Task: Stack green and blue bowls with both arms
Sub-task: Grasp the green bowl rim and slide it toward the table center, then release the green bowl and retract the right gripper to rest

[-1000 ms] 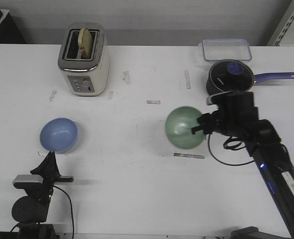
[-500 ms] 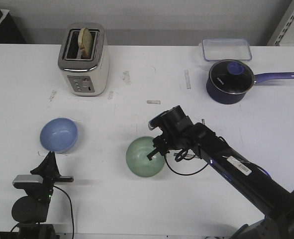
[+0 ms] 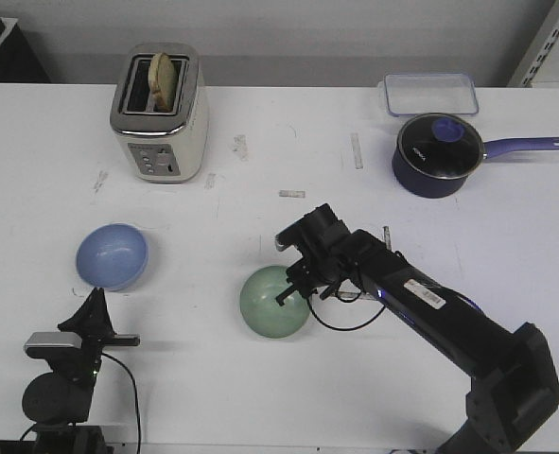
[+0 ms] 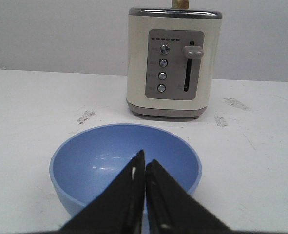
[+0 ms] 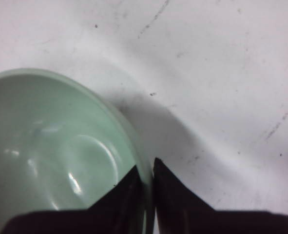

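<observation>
The pale green bowl [image 3: 273, 302] sits at the table's middle front. My right gripper [image 3: 291, 288] is shut on its right rim, one finger inside the bowl and one outside, as the right wrist view shows [image 5: 146, 168] with the green bowl [image 5: 46, 156] filling the left side of that view. The light blue bowl [image 3: 112, 255] sits upright on the table at the left. My left gripper [image 3: 95, 305] is shut and empty just in front of it; in the left wrist view the closed fingertips [image 4: 144, 163] point at the blue bowl [image 4: 100, 161].
A cream toaster [image 3: 160, 113] with bread stands at the back left, behind the blue bowl [image 4: 174, 58]. A dark blue saucepan [image 3: 440, 153] with a glass lid and a clear plastic box [image 3: 430, 93] are at the back right.
My right arm carried the green bowl from the right centre leftward and toward the front over the second, then settled it slightly lower. The left arm and blue bowl have not moved.
</observation>
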Action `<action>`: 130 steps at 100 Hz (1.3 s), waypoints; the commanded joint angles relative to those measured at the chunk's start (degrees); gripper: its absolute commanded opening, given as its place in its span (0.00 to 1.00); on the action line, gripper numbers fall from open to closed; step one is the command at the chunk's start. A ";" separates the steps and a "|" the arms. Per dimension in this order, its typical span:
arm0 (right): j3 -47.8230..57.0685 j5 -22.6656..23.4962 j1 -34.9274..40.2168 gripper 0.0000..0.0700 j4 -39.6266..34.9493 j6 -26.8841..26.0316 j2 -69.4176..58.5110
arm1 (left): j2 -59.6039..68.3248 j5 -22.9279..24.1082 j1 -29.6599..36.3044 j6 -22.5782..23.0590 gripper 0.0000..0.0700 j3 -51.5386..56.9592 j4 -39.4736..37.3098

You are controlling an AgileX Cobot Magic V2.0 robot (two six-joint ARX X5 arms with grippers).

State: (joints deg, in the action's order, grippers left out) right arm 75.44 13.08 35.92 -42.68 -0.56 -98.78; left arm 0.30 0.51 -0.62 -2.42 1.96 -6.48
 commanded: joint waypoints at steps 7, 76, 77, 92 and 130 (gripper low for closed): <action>0.33 0.66 0.48 0.08 0.20 0.61 -1.18 | -0.11 -0.07 -0.11 0.22 0.00 -1.18 -0.90; 9.09 1.73 -5.73 0.13 0.63 0.79 10.95 | -0.11 -0.07 -0.11 0.20 0.00 -1.18 -0.87; 9.09 1.46 -6.03 0.11 0.59 0.81 11.43 | -0.11 -0.07 -0.11 0.20 0.00 -1.18 -0.87; 8.52 -3.76 -10.86 0.00 -1.46 0.83 17.81 | -0.11 -0.07 -0.11 0.20 0.00 -1.18 -0.85; -15.34 -13.51 -23.96 0.00 7.08 0.79 42.88 | -0.11 -0.07 -0.11 -0.24 0.00 -1.18 -0.68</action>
State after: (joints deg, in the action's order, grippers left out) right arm 64.90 -0.25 13.15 -37.56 -0.16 -59.31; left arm 0.30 0.51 -0.62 -2.46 1.96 -6.44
